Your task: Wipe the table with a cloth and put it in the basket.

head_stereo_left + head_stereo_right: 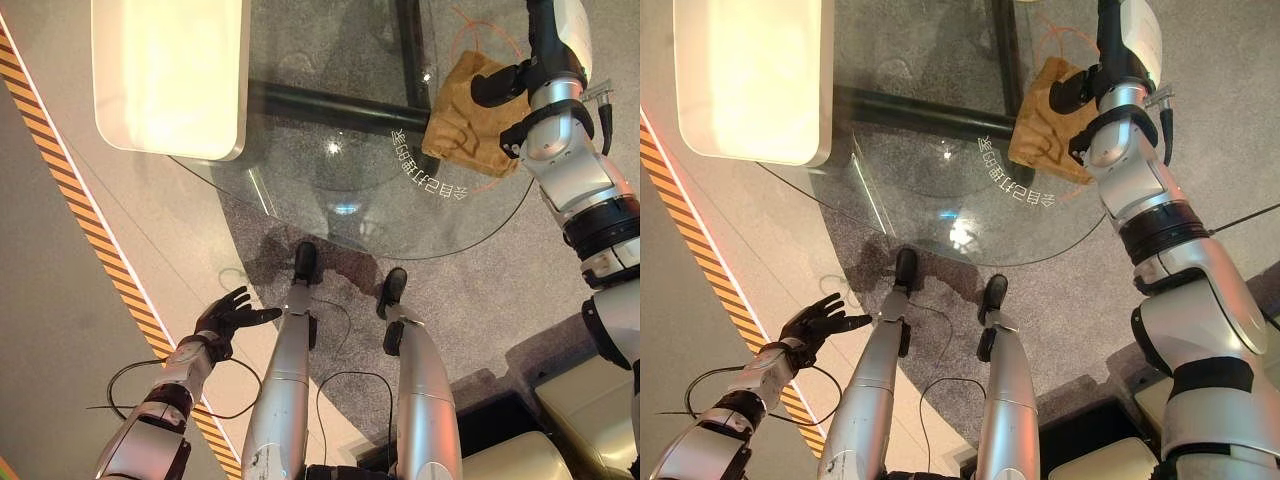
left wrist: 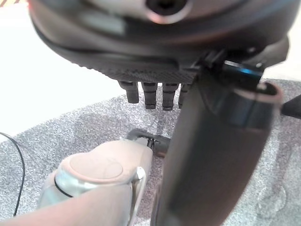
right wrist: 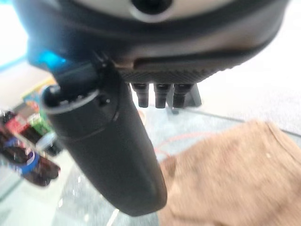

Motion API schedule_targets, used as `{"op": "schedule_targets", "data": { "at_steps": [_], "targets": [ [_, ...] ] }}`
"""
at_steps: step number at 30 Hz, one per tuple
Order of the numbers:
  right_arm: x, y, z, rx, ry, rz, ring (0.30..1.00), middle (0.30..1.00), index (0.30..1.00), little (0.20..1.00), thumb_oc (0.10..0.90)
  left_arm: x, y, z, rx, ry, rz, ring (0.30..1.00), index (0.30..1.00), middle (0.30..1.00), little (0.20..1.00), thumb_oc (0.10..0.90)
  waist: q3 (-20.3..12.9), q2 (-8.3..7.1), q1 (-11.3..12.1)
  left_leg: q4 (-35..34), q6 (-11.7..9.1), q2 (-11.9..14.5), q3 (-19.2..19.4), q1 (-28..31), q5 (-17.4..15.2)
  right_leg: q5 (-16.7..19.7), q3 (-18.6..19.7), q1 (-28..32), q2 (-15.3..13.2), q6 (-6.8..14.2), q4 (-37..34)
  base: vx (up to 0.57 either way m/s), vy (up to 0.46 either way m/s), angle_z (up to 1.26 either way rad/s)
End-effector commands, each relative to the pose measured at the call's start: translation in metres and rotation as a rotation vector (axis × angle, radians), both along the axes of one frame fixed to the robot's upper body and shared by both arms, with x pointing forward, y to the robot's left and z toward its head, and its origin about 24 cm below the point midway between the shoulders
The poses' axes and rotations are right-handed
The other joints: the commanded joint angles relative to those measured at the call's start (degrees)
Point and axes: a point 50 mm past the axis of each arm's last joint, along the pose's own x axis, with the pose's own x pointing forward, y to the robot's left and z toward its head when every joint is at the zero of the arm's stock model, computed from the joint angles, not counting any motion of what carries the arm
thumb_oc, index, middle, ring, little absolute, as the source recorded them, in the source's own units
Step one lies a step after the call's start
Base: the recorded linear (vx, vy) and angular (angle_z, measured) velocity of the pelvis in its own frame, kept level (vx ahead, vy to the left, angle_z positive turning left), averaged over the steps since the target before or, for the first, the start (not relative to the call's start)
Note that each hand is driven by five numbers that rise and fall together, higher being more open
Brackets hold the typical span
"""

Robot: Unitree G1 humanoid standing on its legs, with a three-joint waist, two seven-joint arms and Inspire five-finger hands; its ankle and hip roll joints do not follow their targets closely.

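A crumpled brown cloth [image 1: 465,125] lies on the round glass table [image 1: 300,200], near its right edge. My right hand [image 1: 497,82] is at the cloth's far upper corner, its fingers straight and its thumb [image 3: 117,150] stretched out over the cloth. In the right wrist view the cloth [image 3: 235,174] spreads out just past the hand. My left hand [image 1: 228,315] hangs low at the left, off the table and above the floor, with its fingers spread and nothing in it.
A white oblong thing with rounded corners [image 1: 170,75] stands at the table's far left. A black bar [image 1: 330,105] runs under the glass. Yellow-black tape [image 1: 90,230] crosses the floor at the left. Beige cushions [image 1: 590,400] sit at the lower right.
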Motion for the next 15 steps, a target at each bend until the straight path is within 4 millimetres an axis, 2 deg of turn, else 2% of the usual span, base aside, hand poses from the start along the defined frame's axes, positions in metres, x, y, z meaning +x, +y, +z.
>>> {"op": "schedule_targets", "data": {
  "at_steps": [1, 8, 15],
  "targets": [
    [-0.0173, -0.0077, 0.0560, -0.149, -0.119, -0.045, 0.900, 0.900, 0.900, 0.900, 0.800, -0.0211, 0.0174, -0.0120, 0.011, 0.062, 0.053, 0.900, 0.900, 0.900, 0.900, 0.800, -0.86, 0.97, -0.19, 5.50, 3.05, -3.93, 0.32, 1.01, -5.12, 5.17, -2.05, 3.40, 2.45, -0.64, -7.96, 0.00, 0.000, 0.00],
    [-0.0125, -0.0079, 0.0548, -0.216, -0.024, -0.066, 0.900, 0.900, 0.900, 0.900, 0.800, -0.0214, 0.0163, -0.0121, 0.018, 0.063, 0.043, 0.900, 0.900, 0.900, 0.900, 0.800, -0.86, 1.09, 0.33, 5.40, 3.00, -3.99, 0.05, 0.71, -4.87, 5.24, -2.25, 2.97, 2.40, -0.67, -7.66, 0.00, 0.000, 0.00],
    [-0.0109, -0.0051, 0.0569, -0.398, 0.050, -0.120, 0.900, 0.900, 0.900, 0.900, 0.800, -0.0201, 0.0153, -0.0108, 0.025, 0.069, 0.033, 0.900, 0.900, 0.900, 0.900, 0.800, -0.86, 1.04, 0.79, 5.53, 3.07, -4.16, -0.21, 0.60, -4.77, 5.15, -2.56, 2.68, 2.47, -0.77, -7.15, 0.00, -0.003, 0.02]
  ]
}}
